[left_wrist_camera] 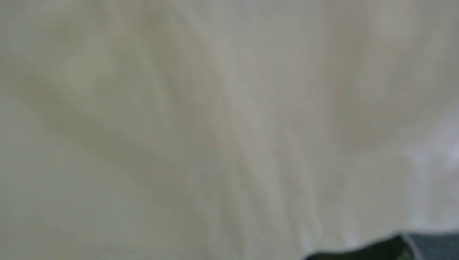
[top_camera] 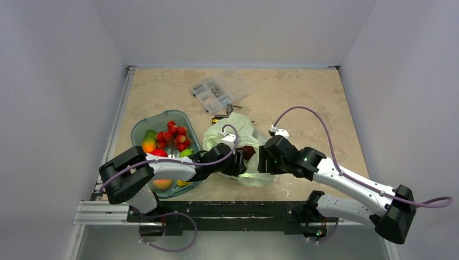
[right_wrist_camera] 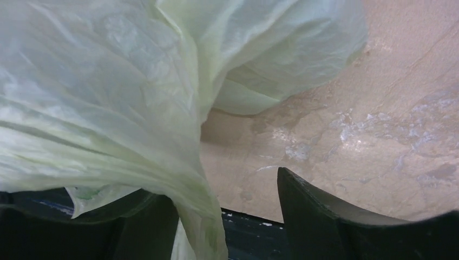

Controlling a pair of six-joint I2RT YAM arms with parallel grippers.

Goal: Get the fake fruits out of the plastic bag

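The pale green plastic bag (top_camera: 235,130) lies crumpled mid-table. A dark red round fruit (top_camera: 248,151) shows at its mouth, between the two grippers. The left gripper (top_camera: 236,162) is pushed into the bag from the left. Its wrist view shows mostly blurred bag film (left_wrist_camera: 216,119), and its fingers are mostly hidden. The right gripper (top_camera: 261,161) is at the bag's right side. Its jaws (right_wrist_camera: 222,187) stand wide apart, with a fold of the bag (right_wrist_camera: 108,108) draped over the left finger (right_wrist_camera: 146,222). The grape bunch is not in view.
A teal-tinted oval tray (top_camera: 139,125) at the left holds a red strawberry cluster (top_camera: 174,135) and other coloured fruits. A clear parts box (top_camera: 221,89) and a small tool (top_camera: 226,112) lie behind the bag. Bare table (right_wrist_camera: 379,108) lies right of the bag.
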